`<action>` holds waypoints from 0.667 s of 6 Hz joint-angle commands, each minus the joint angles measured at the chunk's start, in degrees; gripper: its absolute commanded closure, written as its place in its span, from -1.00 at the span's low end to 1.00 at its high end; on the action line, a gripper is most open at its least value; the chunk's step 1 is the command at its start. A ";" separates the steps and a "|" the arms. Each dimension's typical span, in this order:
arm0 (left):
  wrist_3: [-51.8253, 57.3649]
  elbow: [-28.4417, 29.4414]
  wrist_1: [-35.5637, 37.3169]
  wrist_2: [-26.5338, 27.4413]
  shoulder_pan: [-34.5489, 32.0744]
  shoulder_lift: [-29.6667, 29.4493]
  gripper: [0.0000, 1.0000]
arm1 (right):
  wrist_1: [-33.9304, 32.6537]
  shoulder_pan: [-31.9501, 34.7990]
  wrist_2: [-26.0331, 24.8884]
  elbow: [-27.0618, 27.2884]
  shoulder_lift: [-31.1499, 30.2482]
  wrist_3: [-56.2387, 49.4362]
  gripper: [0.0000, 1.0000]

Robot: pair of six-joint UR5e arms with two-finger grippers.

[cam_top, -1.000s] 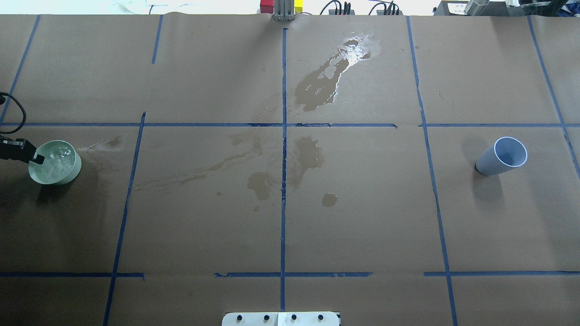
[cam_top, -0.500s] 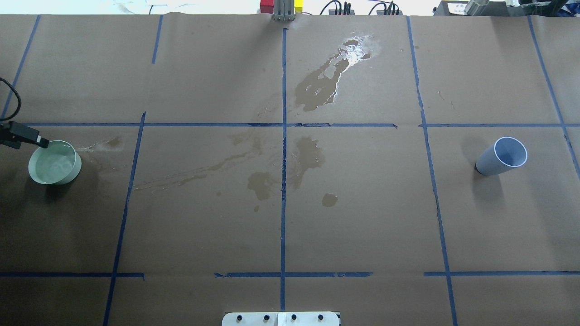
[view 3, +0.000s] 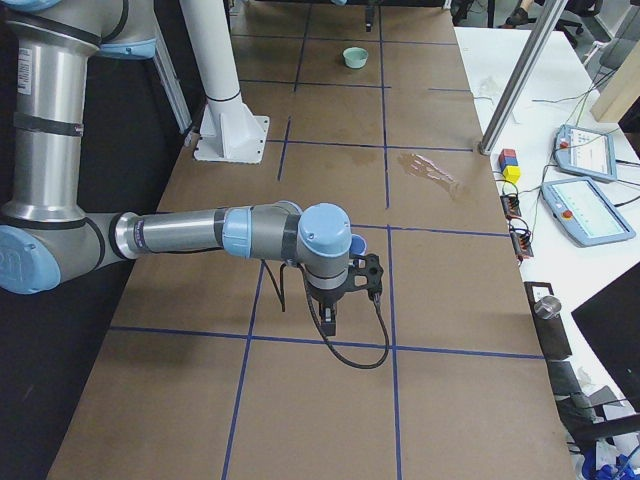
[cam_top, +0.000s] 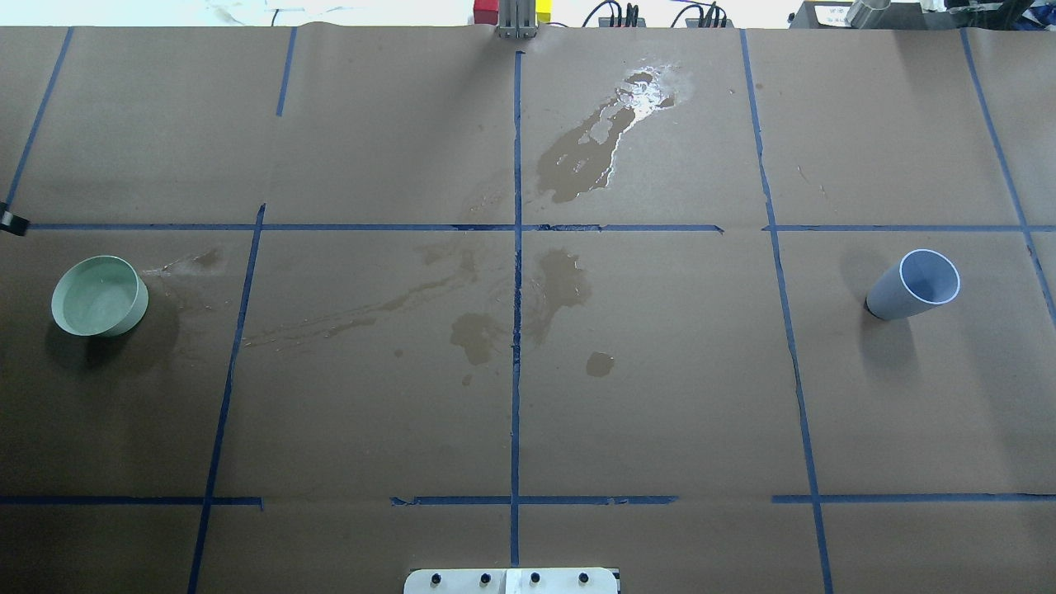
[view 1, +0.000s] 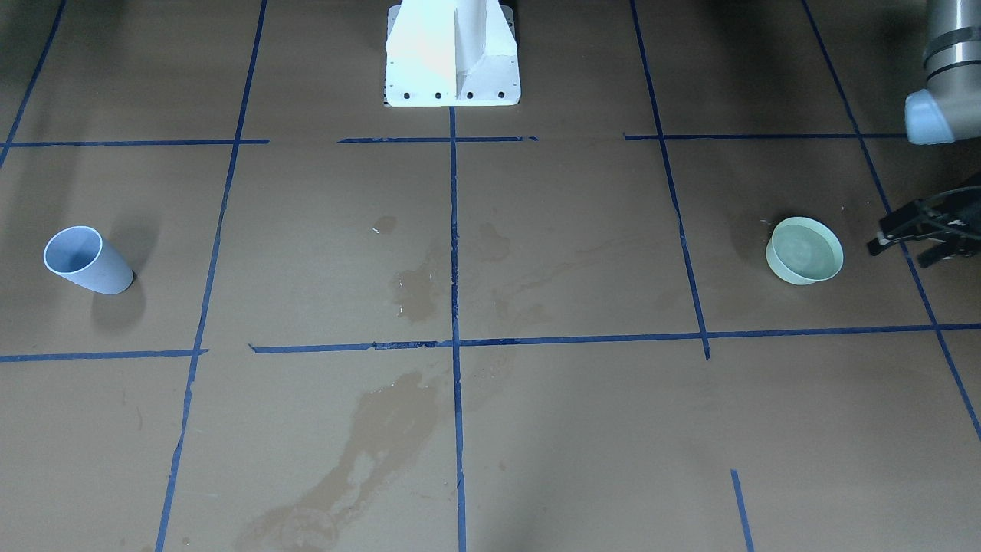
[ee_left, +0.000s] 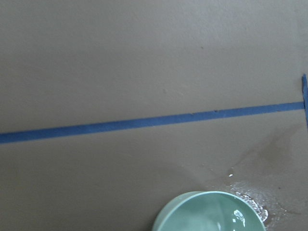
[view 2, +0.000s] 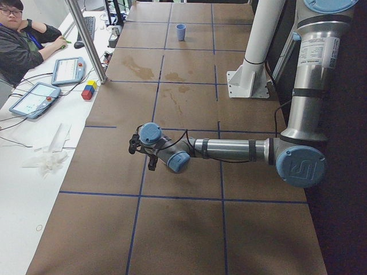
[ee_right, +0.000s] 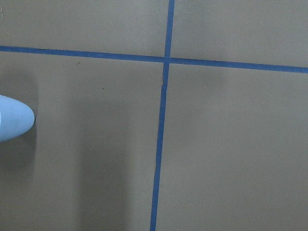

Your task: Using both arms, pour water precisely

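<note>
Stains lie between bowl of water and cup.

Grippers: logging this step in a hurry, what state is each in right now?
Left gripper: open, empty, apart from the green bowl.
Right gripper: seen only in the right side view; open, empty.

- A white pedestal is standing bolted at the worktop's edge.
- A pale green bowl is sitting far to the pedestal's right in the front-facing view.
- A light blue cup is standing far to the pedestal's left in that view.
- Brown stains are spreading straight out from the pedestal along a blue tape line.
- A seated operator is facing the pedestal from across the worktop, near two tablets.
</note>
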 commanded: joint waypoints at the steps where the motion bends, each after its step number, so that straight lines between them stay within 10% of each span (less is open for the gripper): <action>1: 20.43 -7.57 21.61 1.89 -8.06 0.04 -1.00 | 0.00 0.00 0.00 -0.08 0.00 -0.17 -1.00; 2: 28.12 -10.21 32.52 5.04 -12.11 -0.05 -1.00 | 0.00 0.00 0.00 0.00 0.00 -0.35 -1.00; 4: 31.80 -10.32 31.34 12.10 -15.49 5.88 -1.00 | -0.26 0.00 0.26 -0.08 0.00 0.09 -1.00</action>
